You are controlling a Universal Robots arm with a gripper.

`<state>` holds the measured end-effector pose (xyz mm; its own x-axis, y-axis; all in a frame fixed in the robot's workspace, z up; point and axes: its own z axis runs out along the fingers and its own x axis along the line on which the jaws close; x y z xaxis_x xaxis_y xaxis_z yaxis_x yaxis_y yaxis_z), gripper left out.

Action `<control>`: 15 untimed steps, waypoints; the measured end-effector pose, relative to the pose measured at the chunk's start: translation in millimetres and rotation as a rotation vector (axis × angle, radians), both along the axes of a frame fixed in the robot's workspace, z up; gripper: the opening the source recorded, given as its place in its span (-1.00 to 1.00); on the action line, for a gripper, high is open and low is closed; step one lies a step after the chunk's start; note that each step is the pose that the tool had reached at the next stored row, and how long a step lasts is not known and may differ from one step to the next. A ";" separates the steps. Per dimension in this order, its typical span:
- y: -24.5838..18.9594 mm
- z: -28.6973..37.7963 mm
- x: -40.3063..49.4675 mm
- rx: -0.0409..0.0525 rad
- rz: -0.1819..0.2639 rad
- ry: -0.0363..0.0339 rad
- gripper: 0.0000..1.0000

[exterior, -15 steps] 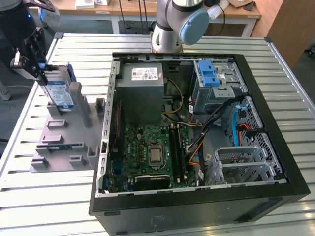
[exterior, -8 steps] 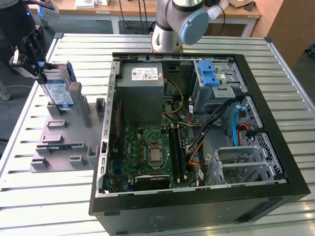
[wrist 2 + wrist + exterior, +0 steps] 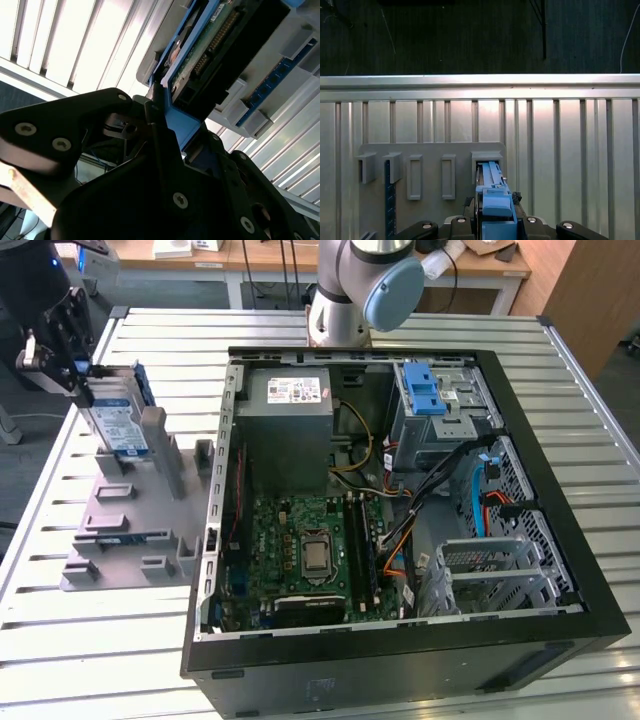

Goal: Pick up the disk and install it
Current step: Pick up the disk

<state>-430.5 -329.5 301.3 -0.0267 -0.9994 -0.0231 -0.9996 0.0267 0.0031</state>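
The black gripper (image 3: pixel 177 131) clamps the blue end of the disk (image 3: pixel 212 50), whose green circuit board (image 3: pixel 189 69) faces the camera. Just behind the disk, a grey rack (image 3: pixel 280 70) rests on the slatted worktop (image 3: pixel 75 45).

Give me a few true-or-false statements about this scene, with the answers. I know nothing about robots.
1. The disk sits inside the case. False: it stands upright at the grey holder, outside the case.
2. The gripper is shut on the disk. True.
3. The case lies open. True.
4. The cage has a red latch. False: the latch is blue.
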 end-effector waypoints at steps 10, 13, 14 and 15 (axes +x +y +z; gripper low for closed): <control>0.0 6.5 0.0 0.0000 0.000 -0.0001 -0.27; 0.0 8.8 0.0 0.0000 0.000 0.0000 -0.27; 0.0 9.5 0.0 0.0000 0.000 0.0000 -0.27; 0.0 10.2 0.0 0.0000 0.000 -0.0001 -0.27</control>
<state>-430.5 -329.5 311.5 -0.0267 -0.9994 -0.0231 -0.9996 0.0266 0.0030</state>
